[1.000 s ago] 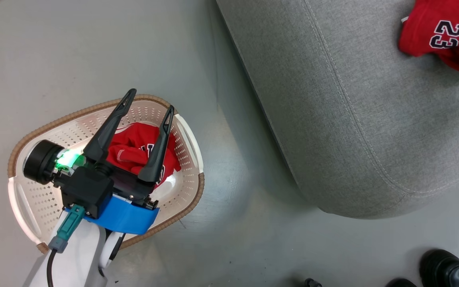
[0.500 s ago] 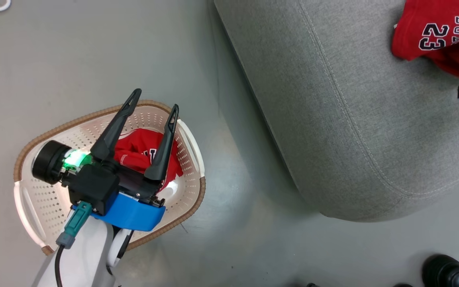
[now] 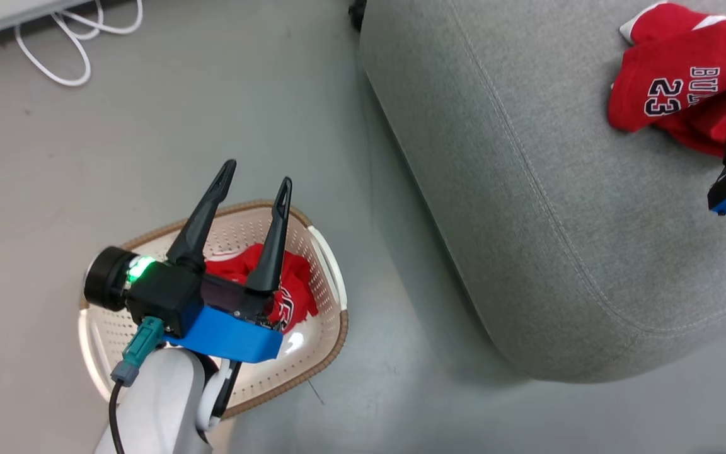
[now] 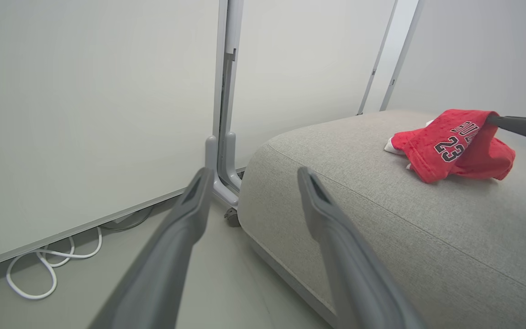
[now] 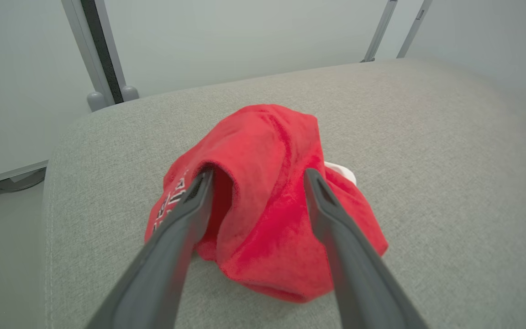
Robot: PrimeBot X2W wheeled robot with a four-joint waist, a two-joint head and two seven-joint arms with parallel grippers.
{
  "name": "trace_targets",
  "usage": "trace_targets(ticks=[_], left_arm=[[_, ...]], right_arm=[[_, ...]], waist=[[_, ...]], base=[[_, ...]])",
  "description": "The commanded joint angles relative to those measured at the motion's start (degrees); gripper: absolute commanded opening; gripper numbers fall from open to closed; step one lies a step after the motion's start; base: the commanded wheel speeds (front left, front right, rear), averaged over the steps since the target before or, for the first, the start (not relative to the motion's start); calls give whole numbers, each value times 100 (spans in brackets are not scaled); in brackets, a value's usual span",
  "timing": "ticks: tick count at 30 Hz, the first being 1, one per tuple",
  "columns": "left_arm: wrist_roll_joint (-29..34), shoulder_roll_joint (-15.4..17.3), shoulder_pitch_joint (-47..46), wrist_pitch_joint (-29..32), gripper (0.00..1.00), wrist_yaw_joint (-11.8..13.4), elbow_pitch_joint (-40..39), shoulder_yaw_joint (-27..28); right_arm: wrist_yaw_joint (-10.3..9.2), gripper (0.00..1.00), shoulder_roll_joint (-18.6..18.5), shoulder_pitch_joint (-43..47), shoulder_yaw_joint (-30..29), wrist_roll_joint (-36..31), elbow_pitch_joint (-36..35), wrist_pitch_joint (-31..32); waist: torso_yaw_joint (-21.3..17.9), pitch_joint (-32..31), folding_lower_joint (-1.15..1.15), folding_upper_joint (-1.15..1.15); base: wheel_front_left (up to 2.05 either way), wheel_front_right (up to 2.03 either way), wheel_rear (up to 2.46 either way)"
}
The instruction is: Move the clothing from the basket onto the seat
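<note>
The clothing is split between two places: a numbered jersey, red with a 23, lies crumpled on the seat, well in from its rounded corner nearest the basket. A second jersey is bunched inside the basket, which stands on the floor close beside the seat's edge. The head view takes in the basket and its contents from above. The left wrist view looks out level instead, to pale wall panels, a looped white cable on the floor and the numbered jersey from the side. The right wrist view gives that jersey close up, its plush folds heaped with a scrap of white trim at the back. The left hand hovers over the basket, its fingers spread wide, gripping nothing and pointing past the far rim. The right hand reaches low over the seat, its jaws wide apart astride a raised fold of the numbered jersey. One tip sits in a hollow of the cloth without pinching it. In the left wrist view one of its fingers touches the jersey's top.
</note>
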Motion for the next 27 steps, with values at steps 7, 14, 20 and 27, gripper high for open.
trace_targets(ticks=[7,14,20,27], left_arm=[[-87,-315,421,-17,100,-41,264,313],[-175,-536,771,-17,100,-34,462,489],[-230,-623,1169,-17,100,-35,551,712],[-250,-663,1520,-17,100,-35,631,919]], right_arm=[[1,100,-98,621,141,23,-332,-24],[1,100,36,1539,-67,-118,-935,-24],[1,100,380,2389,-92,-249,-1719,14],[1,100,819,3228,-25,-465,-2869,322]], waist=[[317,-848,0,0],[672,-1490,0,0],[913,-2006,0,0],[1208,-2421,0,0]], base=[[0,0,0],[0,0,0],[0,0,0],[0,0,0]])
